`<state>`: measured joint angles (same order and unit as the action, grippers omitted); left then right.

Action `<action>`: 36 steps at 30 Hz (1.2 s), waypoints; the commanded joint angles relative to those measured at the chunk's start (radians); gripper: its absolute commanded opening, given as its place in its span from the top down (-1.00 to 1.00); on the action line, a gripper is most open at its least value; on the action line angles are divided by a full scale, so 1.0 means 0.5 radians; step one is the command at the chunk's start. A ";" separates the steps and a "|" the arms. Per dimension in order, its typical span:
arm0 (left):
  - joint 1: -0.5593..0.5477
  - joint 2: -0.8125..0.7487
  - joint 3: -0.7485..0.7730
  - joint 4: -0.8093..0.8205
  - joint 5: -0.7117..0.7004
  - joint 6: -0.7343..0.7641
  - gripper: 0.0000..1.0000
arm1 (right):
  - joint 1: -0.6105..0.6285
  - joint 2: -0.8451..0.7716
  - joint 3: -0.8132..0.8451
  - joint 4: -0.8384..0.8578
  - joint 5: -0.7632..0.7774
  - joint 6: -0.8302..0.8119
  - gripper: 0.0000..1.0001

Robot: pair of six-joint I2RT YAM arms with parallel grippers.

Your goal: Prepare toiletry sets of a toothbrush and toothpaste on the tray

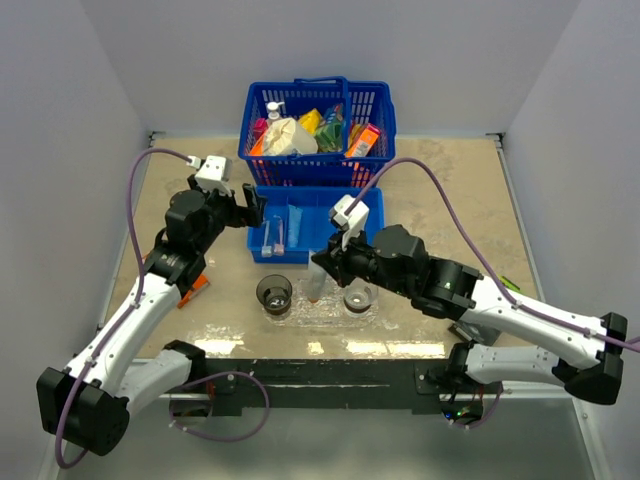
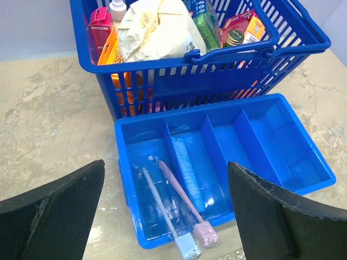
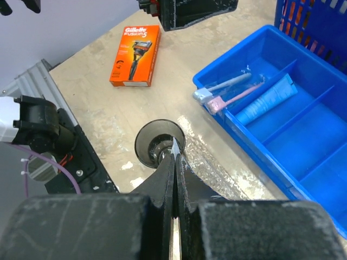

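We see the right gripper (image 1: 320, 265) clamped on an upright toothpaste tube; the left gripper (image 2: 165, 165) gapes.

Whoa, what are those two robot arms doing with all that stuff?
They are packing toothbrush sets. The right gripper is shut on a whitish toothpaste tube, held over the clear tray between a dark cup and a clear one. The left gripper is open above the blue bin, where two toothbrushes and a toothpaste tube lie waiting.
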<state>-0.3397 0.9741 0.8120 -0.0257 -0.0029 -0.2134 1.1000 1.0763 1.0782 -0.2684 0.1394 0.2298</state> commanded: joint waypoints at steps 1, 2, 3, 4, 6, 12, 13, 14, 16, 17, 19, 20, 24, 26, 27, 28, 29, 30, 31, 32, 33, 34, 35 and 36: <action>0.011 -0.012 0.073 0.061 -0.043 0.046 -0.97 | 0.049 0.001 -0.021 0.258 0.200 -0.137 1.00; 0.011 -0.012 0.076 0.058 -0.040 0.049 -0.97 | 0.061 0.016 -0.021 0.258 0.218 -0.150 1.00; 0.014 -0.012 0.076 0.058 -0.037 0.050 -0.97 | 0.061 0.029 -0.024 0.245 0.261 -0.168 1.00; 0.011 -0.012 0.073 0.058 -0.037 0.050 -0.96 | 0.073 0.038 -0.024 0.245 0.279 -0.174 1.00; 0.014 -0.006 0.079 0.055 -0.028 0.050 -0.97 | 0.076 0.062 -0.039 0.242 0.328 -0.190 1.00; 0.011 0.000 0.076 0.058 -0.016 0.053 -0.96 | 0.079 0.093 -0.082 0.267 0.396 -0.220 1.00; 0.011 0.003 0.076 0.058 -0.016 0.053 -0.96 | 0.080 0.090 -0.089 0.276 0.399 -0.223 1.00; 0.011 0.003 0.079 0.058 -0.013 0.056 -0.97 | 0.080 0.090 -0.104 0.288 0.405 -0.223 1.00; 0.011 0.009 0.079 0.058 -0.013 0.056 -0.96 | 0.080 0.087 -0.110 0.294 0.405 -0.220 1.00; 0.011 0.006 0.076 0.058 -0.010 0.056 -0.96 | 0.080 0.087 -0.113 0.291 0.414 -0.223 1.00; 0.011 0.012 0.076 0.058 -0.007 0.056 -0.97 | 0.080 0.087 -0.119 0.291 0.411 -0.220 1.00; 0.014 0.012 0.079 0.058 -0.007 0.056 -0.96 | 0.080 0.090 -0.119 0.285 0.414 -0.223 1.00; 0.014 0.021 0.076 0.058 -0.004 0.056 -0.96 | 0.080 0.096 -0.138 0.264 0.418 -0.202 1.00; 0.011 0.028 0.079 0.058 -0.004 0.056 -0.96 | 0.080 0.093 -0.153 0.270 0.411 -0.193 1.00; 0.011 0.028 0.076 0.058 -0.007 0.056 -0.96 | 0.080 0.090 -0.156 0.267 0.408 -0.187 1.00; 0.011 0.028 0.076 0.058 -0.004 0.056 -0.96 | 0.080 0.090 -0.159 0.270 0.411 -0.187 1.00; 0.014 0.028 0.079 0.058 -0.003 0.056 -0.96 | 0.080 0.087 -0.168 0.270 0.414 -0.187 1.00; 0.011 0.031 0.076 0.058 -0.003 0.056 -0.96 | 0.083 0.084 -0.171 0.282 0.424 -0.187 1.00; 0.011 0.031 0.079 0.058 -0.003 0.056 -0.96 | 0.080 0.081 -0.178 0.288 0.424 -0.184 1.00; 0.011 0.034 0.076 0.061 -0.003 0.056 -0.96 | 0.080 0.075 -0.193 0.297 0.430 -0.187 1.00; 0.011 0.034 0.076 0.061 -0.003 0.056 -0.96 | 0.080 0.072 -0.199 0.313 0.430 -0.187 1.00; 0.011 0.034 0.076 0.061 -0.003 0.056 -0.96 | 0.080 0.072 -0.205 0.319 0.427 -0.187 1.00; 0.011 0.037 0.079 0.061 -0.003 0.056 -0.96 | 0.080 0.069 -0.217 0.328 0.430 -0.190 1.00; 0.011 0.034 0.076 0.058 -0.003 0.059 -0.96 | 0.080 0.072 -0.227 0.337 0.430 -0.184 1.00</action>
<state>-0.3397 0.9897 0.8120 -0.0257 -0.0074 -0.1978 1.1343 1.1343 0.9741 -0.1909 0.3244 0.1368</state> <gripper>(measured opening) 0.981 0.013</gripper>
